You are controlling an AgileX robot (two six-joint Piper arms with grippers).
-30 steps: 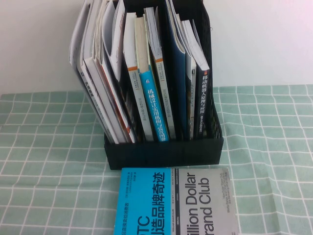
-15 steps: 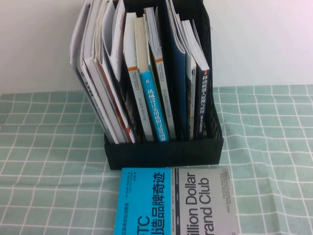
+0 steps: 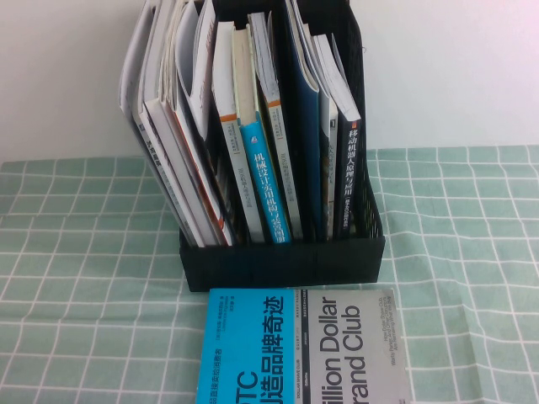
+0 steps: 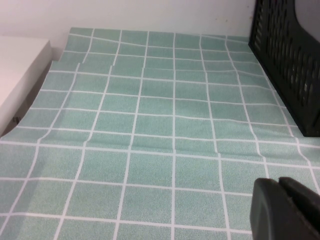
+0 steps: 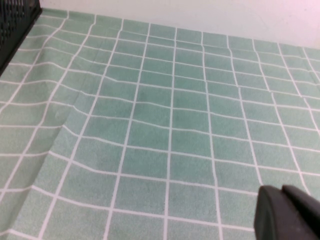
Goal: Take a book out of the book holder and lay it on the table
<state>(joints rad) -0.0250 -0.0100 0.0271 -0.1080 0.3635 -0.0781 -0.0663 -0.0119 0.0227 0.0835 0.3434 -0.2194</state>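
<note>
The black book holder (image 3: 282,263) stands upright in the middle of the green checked table (image 3: 84,252), packed with books and magazines. The book (image 3: 350,181), with a black spine and white characters, stands in the holder's rightmost compartment. Neither gripper appears in the high view. In the left wrist view my left gripper (image 4: 278,183) hovers low over bare cloth, shut on nothing, with the holder's slatted side (image 4: 285,60) some way ahead. In the right wrist view my right gripper (image 5: 281,191) is shut and empty over bare cloth, and a corner of the holder (image 5: 17,20) shows far off.
A cyan-and-grey "Billion Dollar Brand Club" book (image 3: 299,349) lies flat on the table just in front of the holder. A blue-spined book (image 3: 269,189) stands mid-holder. A white ledge (image 4: 20,70) borders the cloth beside the left arm. The cloth is wrinkled (image 5: 75,115).
</note>
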